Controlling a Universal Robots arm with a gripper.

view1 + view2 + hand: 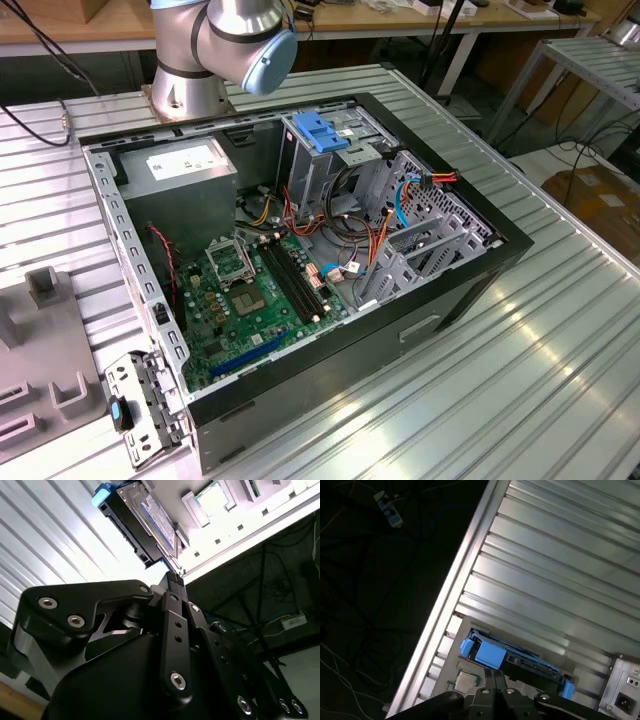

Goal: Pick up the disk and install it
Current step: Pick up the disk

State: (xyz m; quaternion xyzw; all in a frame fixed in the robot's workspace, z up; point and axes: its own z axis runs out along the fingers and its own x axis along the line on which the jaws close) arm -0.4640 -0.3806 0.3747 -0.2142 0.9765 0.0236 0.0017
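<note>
The black gripper [173, 576], fingers pressed together and empty, hangs beside the blue-railed silver metal disk [142, 517], standing on edge in a grey holder plate [215, 530] on the ribbed metal table [560, 570].

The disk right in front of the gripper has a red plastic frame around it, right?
Not quite. The disk has a blue plastic frame, not a red one; the first wrist view shows it. The rest is right: the disk lies just in front of the gripper.
</note>
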